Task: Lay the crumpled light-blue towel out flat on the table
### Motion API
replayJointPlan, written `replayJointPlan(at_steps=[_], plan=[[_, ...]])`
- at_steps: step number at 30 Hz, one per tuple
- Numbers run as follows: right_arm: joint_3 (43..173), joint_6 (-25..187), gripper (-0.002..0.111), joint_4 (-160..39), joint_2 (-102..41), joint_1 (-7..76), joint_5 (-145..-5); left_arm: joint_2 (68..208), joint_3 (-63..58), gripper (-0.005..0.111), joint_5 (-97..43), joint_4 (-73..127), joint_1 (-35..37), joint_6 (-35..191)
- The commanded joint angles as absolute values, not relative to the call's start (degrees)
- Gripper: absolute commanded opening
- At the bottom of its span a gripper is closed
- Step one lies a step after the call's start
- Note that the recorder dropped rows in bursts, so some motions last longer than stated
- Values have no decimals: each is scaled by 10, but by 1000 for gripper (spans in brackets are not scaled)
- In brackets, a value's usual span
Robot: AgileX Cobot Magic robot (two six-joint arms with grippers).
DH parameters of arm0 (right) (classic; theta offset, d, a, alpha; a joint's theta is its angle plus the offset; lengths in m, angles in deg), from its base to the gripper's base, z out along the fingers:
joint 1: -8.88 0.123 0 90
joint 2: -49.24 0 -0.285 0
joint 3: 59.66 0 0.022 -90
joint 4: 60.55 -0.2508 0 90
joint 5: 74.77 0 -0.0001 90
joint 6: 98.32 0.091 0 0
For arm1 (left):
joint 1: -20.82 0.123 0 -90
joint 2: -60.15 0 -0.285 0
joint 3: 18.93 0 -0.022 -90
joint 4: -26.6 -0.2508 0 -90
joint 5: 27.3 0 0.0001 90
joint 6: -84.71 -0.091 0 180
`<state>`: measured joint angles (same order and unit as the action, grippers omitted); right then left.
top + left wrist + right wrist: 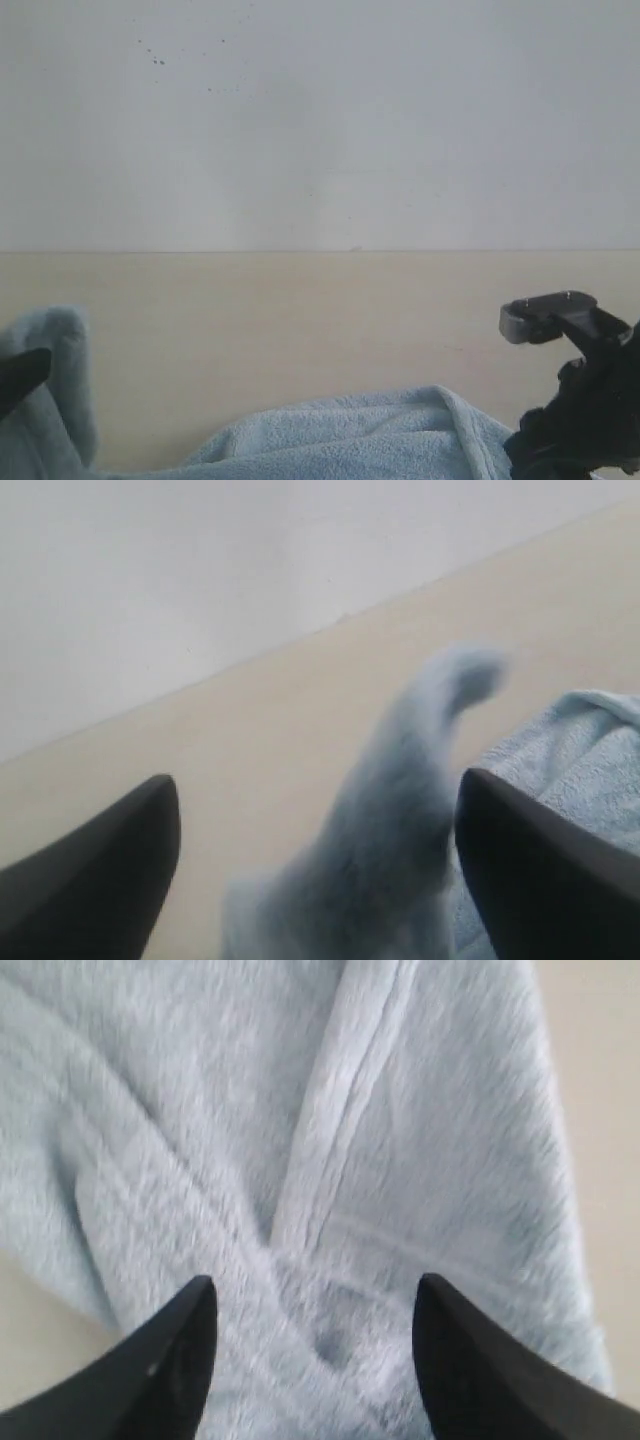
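So, both hands partly open and the towel (pixel 360 440) isn't flat yet.

We see the left hand (pixel 318 780) with its fingers spread partway apart and a blurry upright strip of towel between them, apparently not pinched. The right hand (pixel 315 1282) is spread too, hovering over a spot where two hemmed edges cross, so the cloth is folded over itself there. From the outside camera the towel sits bunched at the near side of the surface (pixel 300 320), with one flap sticking up on the left and a lot of bare surface beyond it. We'd call this the gap between grabs, with the spreading only partly done. Next we'd want each hand to pinch a hem or corner, single layer only, then pull apart and outward. Grabbing both layers would just drag the fold along.
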<state>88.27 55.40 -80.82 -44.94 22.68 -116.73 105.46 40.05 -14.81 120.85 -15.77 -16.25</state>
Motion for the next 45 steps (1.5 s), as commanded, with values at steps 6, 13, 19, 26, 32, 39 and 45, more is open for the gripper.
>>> replayJointPlan(at_steps=[6,13,19,26,32,39,45], plan=[[895,540,55,-810,-472,235,-1120,1054,392,72,-117,1166,-157,-46],[895,486,55,-781,-537,322,-1118,1054,393,72,-117,1165,-157,-55],[895,613,55,-700,-562,334,-1081,1054,404,72,-117,1153,-157,-54],[883,683,53,-644,-592,334,-1067,1054,404,72,-117,1152,-157,-49],[883,695,17,-644,-598,334,-1065,1054,404,72,-117,1152,-157,-49],[883,738,0,-644,-598,334,-1044,1054,404,72,-117,1150,-157,-49],[884,751,0,-644,-598,334,-1044,1054,404,72,-117,1150,-157,-47]])
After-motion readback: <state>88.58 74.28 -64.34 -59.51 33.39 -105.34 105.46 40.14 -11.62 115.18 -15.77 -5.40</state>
